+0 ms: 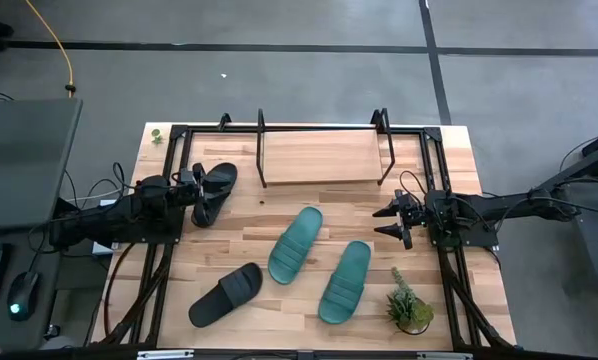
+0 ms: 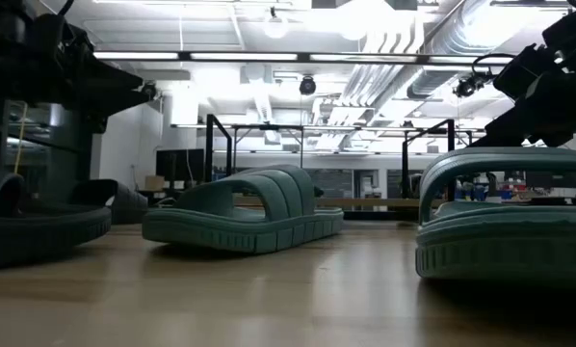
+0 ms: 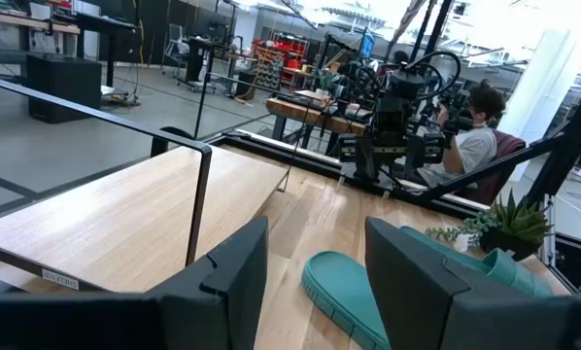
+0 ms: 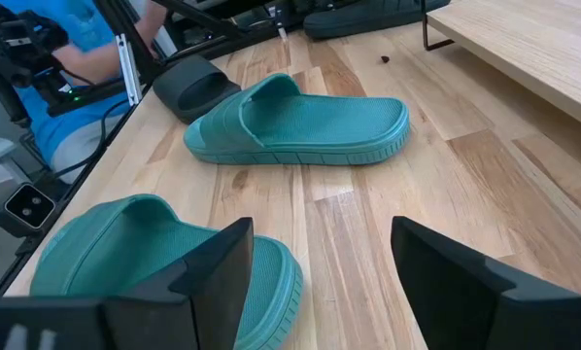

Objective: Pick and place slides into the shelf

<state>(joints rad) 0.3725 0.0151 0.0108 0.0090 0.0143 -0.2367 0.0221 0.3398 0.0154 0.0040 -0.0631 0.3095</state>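
Observation:
Two teal slides (image 1: 296, 243) (image 1: 345, 282) lie sole-down on the table's middle, and a black slide (image 1: 226, 294) lies near the front left. A second black slide (image 1: 215, 192) lies at the left, beside the shelf (image 1: 319, 155), a light board in a black tube frame at the table's far side. My left gripper (image 1: 196, 186) hovers at this slide's left edge. It is open, and the left wrist view shows nothing between its fingers (image 3: 315, 282). My right gripper (image 1: 391, 220) stands open at the right, pointing toward the teal slides (image 4: 300, 122) (image 4: 145, 243).
A small potted plant (image 1: 409, 308) stands at the front right corner, close to one teal slide. The black frame rails (image 1: 174, 170) run along the table's left and right sides. Beyond the table's right end sits a person (image 3: 470, 146).

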